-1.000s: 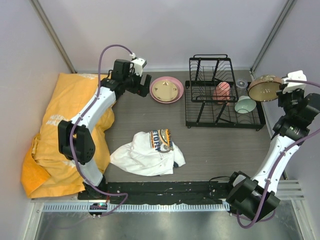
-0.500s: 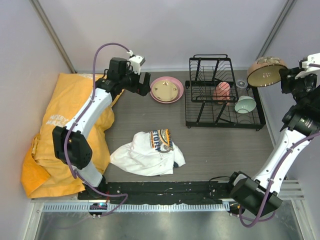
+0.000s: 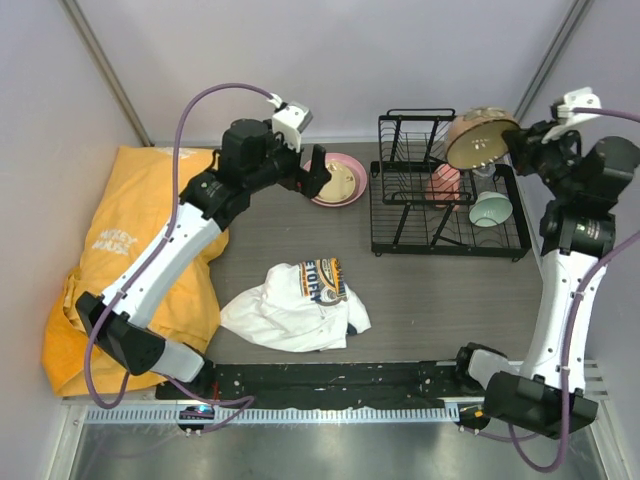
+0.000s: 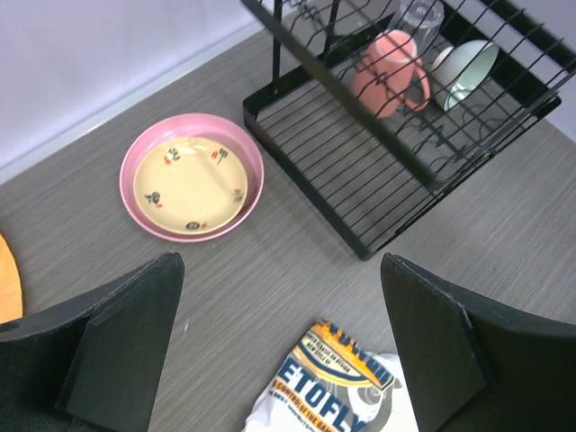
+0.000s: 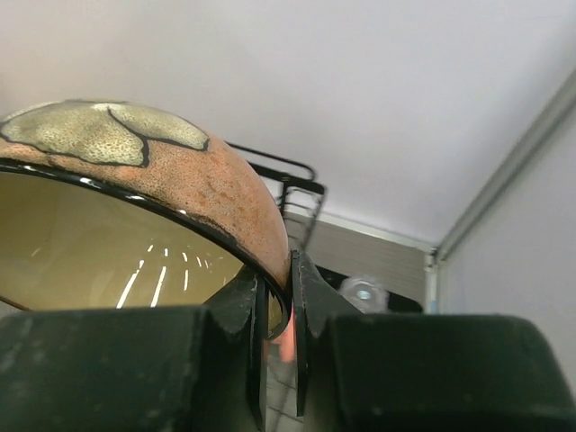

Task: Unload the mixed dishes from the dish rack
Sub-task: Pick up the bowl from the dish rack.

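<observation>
- Right pincer point(image 3: 507, 143) pinching the rim of the tan bowl point(image 3: 479, 139), wall squeezed between the two fingers point(image 5: 236, 306) in my wrist view; bowl tilted on edge, in the air over the back right of the dish rack point(image 3: 395, 243)
- Left pincer point(image 3: 308, 170) spread wide, holding nothing, hanging just left of the pink plate point(image 3: 352, 189)
- Cream patterned plate point(image 4: 190, 186) lies nested flat in the pink plate, both on the worktop point(image 3: 300, 240) beside the rack's left side, so those two are outside the rack
- In the rack: pink mug point(image 4: 390, 80), mint-green bowl point(image 4: 463, 70), clear glass point(image 4: 419, 16), all in the right half
- Key relation: the bowl needs to travel left into the rack; I judge the plate stack lies well to its left, across the rack, nearer my left arm; the right arm is nearer the racked dishes
- White T-shirt point(image 3: 297, 300) crumpled on the near worktop, print reads partly "ETOFLY" in the left wrist view, rest hidden
- Orange cloth point(image 3: 120, 250) far left, faint white lettering, too small to read
</observation>
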Available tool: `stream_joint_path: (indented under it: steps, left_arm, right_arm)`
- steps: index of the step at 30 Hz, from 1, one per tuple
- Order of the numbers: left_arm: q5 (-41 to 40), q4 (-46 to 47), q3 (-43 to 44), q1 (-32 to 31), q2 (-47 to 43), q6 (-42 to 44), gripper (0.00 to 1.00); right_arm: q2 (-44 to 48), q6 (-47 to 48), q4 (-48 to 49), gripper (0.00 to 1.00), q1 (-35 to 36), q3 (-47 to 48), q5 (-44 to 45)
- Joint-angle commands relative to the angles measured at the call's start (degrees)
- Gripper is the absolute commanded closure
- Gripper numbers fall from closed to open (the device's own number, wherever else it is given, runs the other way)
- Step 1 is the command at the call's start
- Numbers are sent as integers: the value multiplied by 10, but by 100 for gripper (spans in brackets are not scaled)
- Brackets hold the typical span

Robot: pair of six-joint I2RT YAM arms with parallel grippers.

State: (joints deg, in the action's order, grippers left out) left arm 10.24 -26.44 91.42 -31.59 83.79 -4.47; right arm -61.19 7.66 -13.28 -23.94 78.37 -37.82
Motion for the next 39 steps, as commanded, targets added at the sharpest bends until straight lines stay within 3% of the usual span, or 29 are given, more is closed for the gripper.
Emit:
stream_joint_path:
  steps: [1, 8, 15, 28, 39]
  left_arm:
    - [-117, 41, 23, -47, -25, -19, 5]
    - [-267, 68, 22, -109, -28, -18, 5]
    - [-304, 79, 23, -140, -29, -11, 4]
    - [-291, 51, 62, -167, -10, -32, 4]
    - [-332, 16, 182, -212, 91, 9, 4]
  right_arm:
    - [-8, -6, 23, 99, 97, 42, 127]
    - [-39, -2, 48, 99, 239, 32, 281]
    - [-71, 28, 74, 99, 389, 28, 428]
    - [-106, 37, 83, 99, 438, 36, 508]
    - [-111, 15, 71, 99, 449, 57, 510]
